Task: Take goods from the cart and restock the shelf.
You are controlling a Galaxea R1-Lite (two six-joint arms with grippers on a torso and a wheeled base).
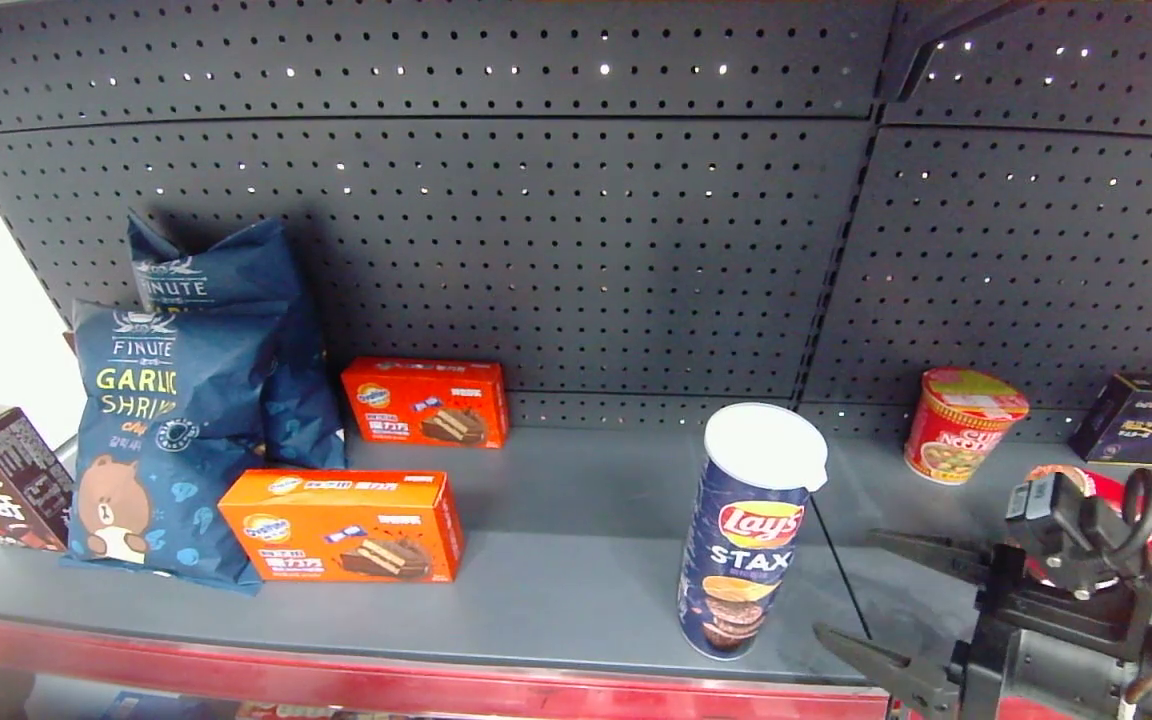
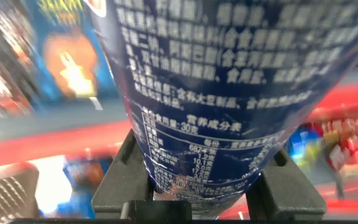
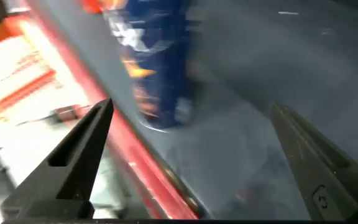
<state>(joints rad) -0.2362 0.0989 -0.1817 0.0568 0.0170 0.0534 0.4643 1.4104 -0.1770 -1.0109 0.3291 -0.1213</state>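
Note:
A dark blue chips can with a white lid stands upright near the front of the grey shelf. My right gripper is open just right of that can, level with its lower half and not touching it. From the right wrist, the same can stands on the shelf ahead of my open right gripper. My left gripper is shut on a second dark blue can, held by its lower end.
Two orange cake boxes and two blue snack bags stand at the left, with a brown box at the far left. A cup noodle and a dark box sit at the right. The shelf has a red front lip.

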